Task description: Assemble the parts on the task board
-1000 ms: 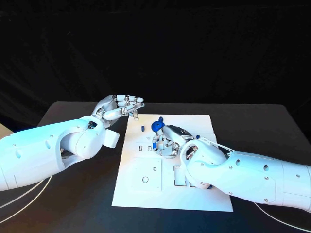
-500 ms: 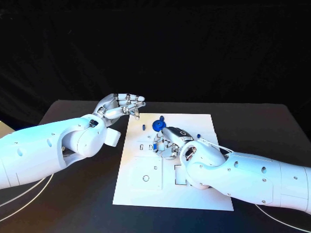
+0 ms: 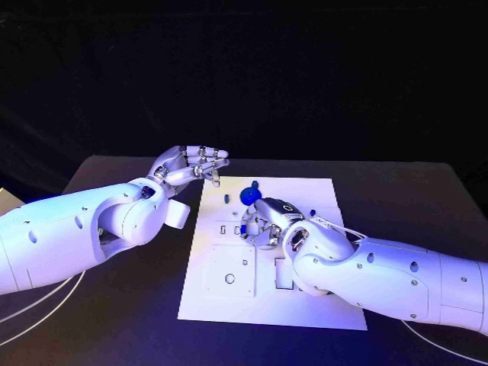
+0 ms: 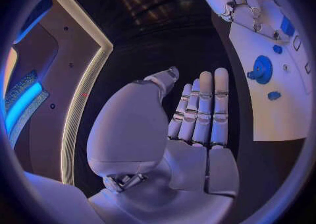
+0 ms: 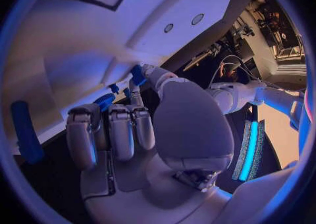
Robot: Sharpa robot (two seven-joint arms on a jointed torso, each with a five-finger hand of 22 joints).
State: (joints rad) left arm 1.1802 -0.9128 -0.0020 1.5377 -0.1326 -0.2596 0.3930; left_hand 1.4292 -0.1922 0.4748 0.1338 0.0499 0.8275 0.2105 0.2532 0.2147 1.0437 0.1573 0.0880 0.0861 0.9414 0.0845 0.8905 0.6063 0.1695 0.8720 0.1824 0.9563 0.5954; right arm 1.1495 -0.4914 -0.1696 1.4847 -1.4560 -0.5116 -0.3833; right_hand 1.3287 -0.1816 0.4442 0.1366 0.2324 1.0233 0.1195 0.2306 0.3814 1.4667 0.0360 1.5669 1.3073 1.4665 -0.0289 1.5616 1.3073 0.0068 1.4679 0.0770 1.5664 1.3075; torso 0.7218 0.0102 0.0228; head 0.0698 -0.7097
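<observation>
The white task board [image 3: 310,305] lies in the middle of the black table. My right hand [image 3: 268,221] hovers over the board's middle with its fingers curled, pinching a small blue part [image 5: 137,74] between thumb and fingertip. A round blue gear [image 3: 249,196] and a smaller blue piece [image 3: 254,184] lie just beyond it. My left hand [image 3: 189,164] hovers at the board's far left corner and holds nothing, its fingers [image 4: 200,108] extended side by side. The gear [image 4: 262,69] and the board [image 4: 283,118] also show in the left wrist view.
A blue piece [image 5: 26,132] lies on the board near my right hand. The board's near half carries cut-out slots and holes [image 3: 229,278]. Bare black table [image 3: 420,198] lies on both sides of the board.
</observation>
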